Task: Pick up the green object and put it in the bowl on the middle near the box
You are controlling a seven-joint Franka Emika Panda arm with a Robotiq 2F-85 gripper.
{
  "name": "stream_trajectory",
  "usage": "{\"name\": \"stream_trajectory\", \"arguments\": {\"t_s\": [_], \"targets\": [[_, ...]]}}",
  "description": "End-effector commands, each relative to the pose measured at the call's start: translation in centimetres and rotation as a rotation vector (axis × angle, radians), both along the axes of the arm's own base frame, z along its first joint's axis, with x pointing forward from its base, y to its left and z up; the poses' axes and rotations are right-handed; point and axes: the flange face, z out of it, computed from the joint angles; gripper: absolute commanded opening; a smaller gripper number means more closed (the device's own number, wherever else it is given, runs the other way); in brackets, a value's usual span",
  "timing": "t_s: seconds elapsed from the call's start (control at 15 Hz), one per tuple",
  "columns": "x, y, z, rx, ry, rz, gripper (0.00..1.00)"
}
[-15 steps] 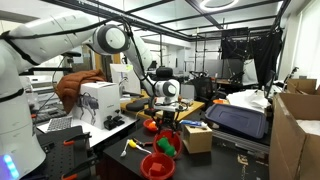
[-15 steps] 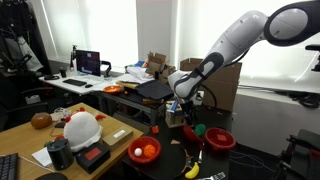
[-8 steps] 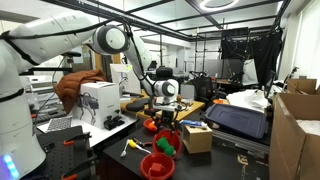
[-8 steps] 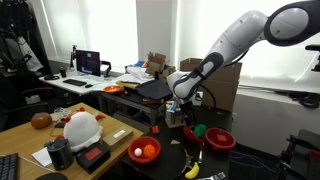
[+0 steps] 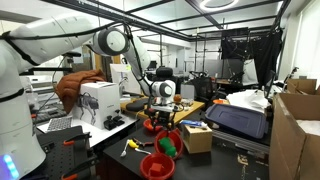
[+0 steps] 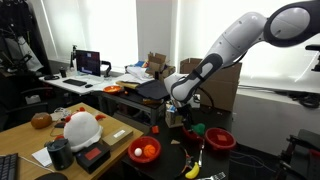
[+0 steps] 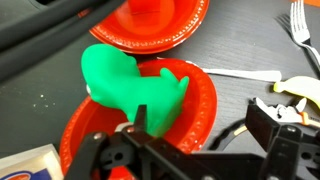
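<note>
In an exterior view the room is bright and even, lit by a ring lamp and strip lights on the ceiling, so shadows under things on the dark table are soft and short. A blue glow shows at the lower left. In an exterior view tall windows beyond the far edge of the table burn out to white, and the desks in front look dimmer; a monitor glows. Both pictures are small and grainy. The wrist view is close and saturated: the green object has soft edges, the red bowl carries pale glare on its rim, and the gripper is dark and blurred.
</note>
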Motion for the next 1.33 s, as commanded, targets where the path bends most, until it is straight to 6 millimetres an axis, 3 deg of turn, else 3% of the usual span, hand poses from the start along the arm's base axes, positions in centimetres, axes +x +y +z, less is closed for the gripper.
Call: {"name": "stream_trajectory", "arguments": {"t_s": [0.0,0.27,0.4,1.0,1.27], "targets": [[-0.2,0.5,-0.8,0.02,0.012,0.032,1.0],[-0.3,0.2,-1.0,0.022,0.02,0.025,1.0],[-0.2,-0.1,-0.3,0.015,0.016,0.023,1.0],[0.5,-1.0,7.6,0.042,0.058,0.095,1.0],[0.5,-3.1,8.5,0.026,0.142,0.183,1.0]]}}
